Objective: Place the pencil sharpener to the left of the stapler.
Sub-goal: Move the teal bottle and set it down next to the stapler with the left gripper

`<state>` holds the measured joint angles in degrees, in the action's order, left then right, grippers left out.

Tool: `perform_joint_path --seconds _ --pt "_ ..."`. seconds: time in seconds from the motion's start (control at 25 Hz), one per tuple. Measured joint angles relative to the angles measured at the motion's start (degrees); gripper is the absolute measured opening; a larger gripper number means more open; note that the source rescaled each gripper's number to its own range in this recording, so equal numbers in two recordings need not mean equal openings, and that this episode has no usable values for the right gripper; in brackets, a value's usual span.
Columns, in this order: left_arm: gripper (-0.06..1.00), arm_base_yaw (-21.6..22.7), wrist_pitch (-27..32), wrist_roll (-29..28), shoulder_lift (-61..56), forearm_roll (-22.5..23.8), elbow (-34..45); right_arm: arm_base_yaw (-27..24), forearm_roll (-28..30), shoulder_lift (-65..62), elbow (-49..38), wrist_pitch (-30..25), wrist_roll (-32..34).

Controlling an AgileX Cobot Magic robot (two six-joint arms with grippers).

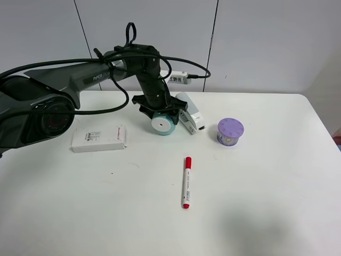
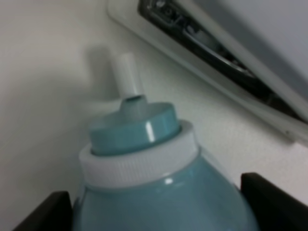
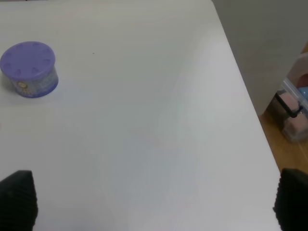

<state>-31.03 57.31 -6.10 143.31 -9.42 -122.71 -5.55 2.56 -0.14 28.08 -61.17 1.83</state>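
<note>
The teal pencil sharpener lies on its side on the white table, its flat white round end facing the camera. My left gripper comes down over it from behind and is shut on its body. In the left wrist view the sharpener fills the space between the two dark fingers, its small white cap pointing away. The white and grey stapler lies just right of the sharpener, almost touching it, and shows as the long body beside it. My right gripper is open over bare table and out of the exterior high view.
A purple round tin stands right of the stapler and shows as the tin in the right wrist view. A red marker lies toward the front. A flat white box lies at the left. The table's right edge drops to the floor.
</note>
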Motion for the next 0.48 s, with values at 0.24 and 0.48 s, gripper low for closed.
perform_joint_path --seconds 0.24,0.48 --pt "0.0 0.0 -0.26 0.23 0.06 -0.07 0.0 0.0 0.0 0.0 0.0 0.0 0.0" --pt "0.02 0.0 -0.07 4.31 0.06 -0.07 -0.06 0.0 0.0 0.0 0.0 0.0 0.0"
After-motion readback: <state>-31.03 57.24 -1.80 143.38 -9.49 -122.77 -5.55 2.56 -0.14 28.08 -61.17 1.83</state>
